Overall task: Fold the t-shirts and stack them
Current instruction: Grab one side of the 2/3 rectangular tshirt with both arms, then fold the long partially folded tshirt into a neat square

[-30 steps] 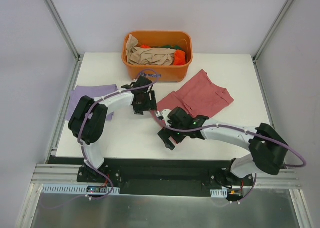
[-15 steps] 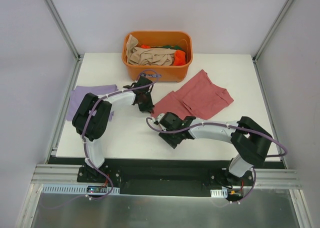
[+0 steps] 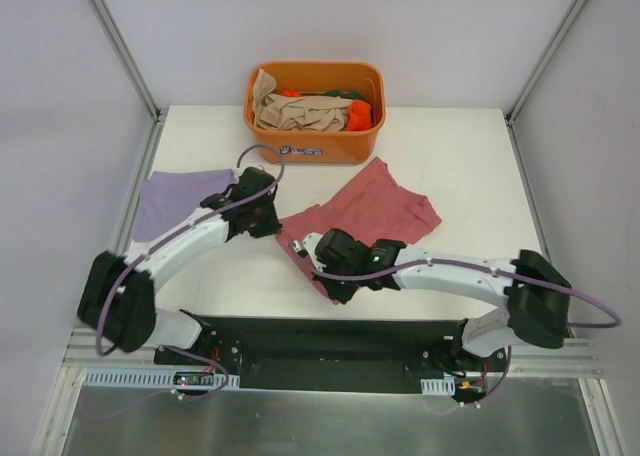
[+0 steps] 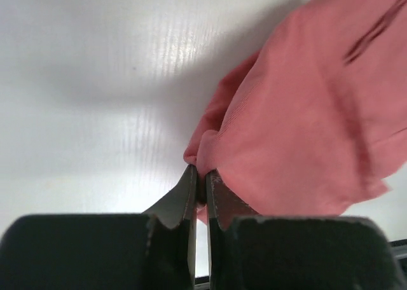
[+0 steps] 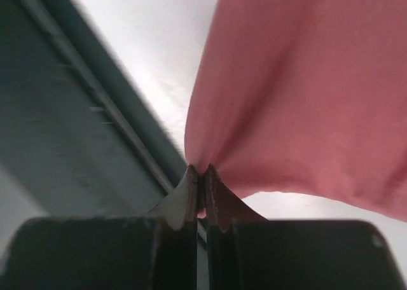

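The rose-red t-shirt [image 3: 375, 208] lies crumpled mid-table, stretched from near the tub toward the front edge. My left gripper [image 3: 277, 219] is shut on its left edge; in the left wrist view the pinched cloth [image 4: 299, 118] bunches out of the closed left gripper [image 4: 200, 175]. My right gripper [image 3: 318, 279] is shut on the shirt's near corner by the table's front edge; the right wrist view shows the fabric [image 5: 305, 93] drawn into the closed right gripper [image 5: 200, 172]. A lavender t-shirt [image 3: 175, 197] lies flat at the left. More t-shirts, beige [image 3: 300, 109], orange and green, fill the tub.
The orange plastic tub [image 3: 315, 141] stands at the back middle of the white table [image 3: 470, 146]. A dark rail [image 3: 330, 341] runs along the table's near edge, close under my right gripper. Metal frame posts rise at both back corners.
Both grippers closed on the rose-red t-shirt. The left arm swung out leftward and lower, uncovering the lavender shirt. The shirt has been dragged left and toward the front edge.
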You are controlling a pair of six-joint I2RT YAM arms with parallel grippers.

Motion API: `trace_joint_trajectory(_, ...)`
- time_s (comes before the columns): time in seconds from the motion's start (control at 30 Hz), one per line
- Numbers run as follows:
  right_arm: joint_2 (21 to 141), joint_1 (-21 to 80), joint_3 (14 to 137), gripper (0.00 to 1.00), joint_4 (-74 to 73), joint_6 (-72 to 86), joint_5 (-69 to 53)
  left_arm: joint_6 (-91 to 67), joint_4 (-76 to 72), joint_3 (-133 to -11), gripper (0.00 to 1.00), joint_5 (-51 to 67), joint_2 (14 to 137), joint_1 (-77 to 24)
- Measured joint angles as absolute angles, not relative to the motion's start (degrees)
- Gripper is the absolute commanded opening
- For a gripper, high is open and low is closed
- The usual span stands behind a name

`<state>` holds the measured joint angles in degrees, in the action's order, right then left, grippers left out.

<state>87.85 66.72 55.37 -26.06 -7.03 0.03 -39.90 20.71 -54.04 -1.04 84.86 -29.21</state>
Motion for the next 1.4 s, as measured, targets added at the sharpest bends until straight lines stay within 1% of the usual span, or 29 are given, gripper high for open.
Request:
trace_joint_trajectory(0.13,77.95,67.07,57.71,0.00,-25.06,-5.48,-8.78,-40.03,24.25,-51.79,0.00,-5.65,69.91,-29.17)
trace_joint_trajectory(0.27,69.67,66.78,58.94,0.00,-23.51,-4.91,-14.55,-39.86,26.96,-51.88,0.00,-7.75,59.35,-29.19)
trace_joint_trajectory(0.37,65.89,66.00,59.02,0.00,-23.16,-4.45,-16.47,-39.57,28.47,-52.99,0.00,-7.44,55.72,-29.21)
trace_joint_trajectory(0.43,64.62,64.64,58.98,0.00,-23.27,-3.79,-17.26,-39.44,29.04,-54.78,0.00,-6.92,55.92,-29.26)
trace_joint_trajectory(0.57,62.87,60.69,57.21,0.00,-23.42,-2.00,-17.54,-39.16,29.26,-58.76,0.00,-6.48,60.55,-29.30)
trace_joint_trajectory(0.7,60.01,56.12,53.23,0.01,-23.66,0.19,-16.53,-38.76,29.21,-63.33,0.00,-6.04,68.38,-30.50)
trace_joint_trajectory(0.87,56.73,47.97,48.12,0.00,-24.64,2.31,-15.81,-36.64,28.91,-71.53,0.00,-4.75,80.47,-32.99)
trace_joint_trajectory(1.17,56.66,38.44,41.69,0.01,-24.67,4.51,-14.35,-34.94,28.08,-82.59,0.00,-1.96,99.22,-34.98)
trace_joint_trajectory(1.27,58.06,36.27,40.07,0.03,-24.25,4.97,-13.37,-34.46,28.12,-85.17,0.00,-0.82,104.38,-35.24)
trace_joint_trajectory(1.37,60.40,34.94,38.74,0.03,-23.33,5.19,-12.60,-33.85,28.12,-87.07,0.05,0.10,108.07,-35.33)
trace_joint_trajectory(1.4,61.54,34.41,38.39,0.05,-22.94,5.34,-12.40,-33.71,28.18,-87.77,0.09,0.38,109.25,-35.33)
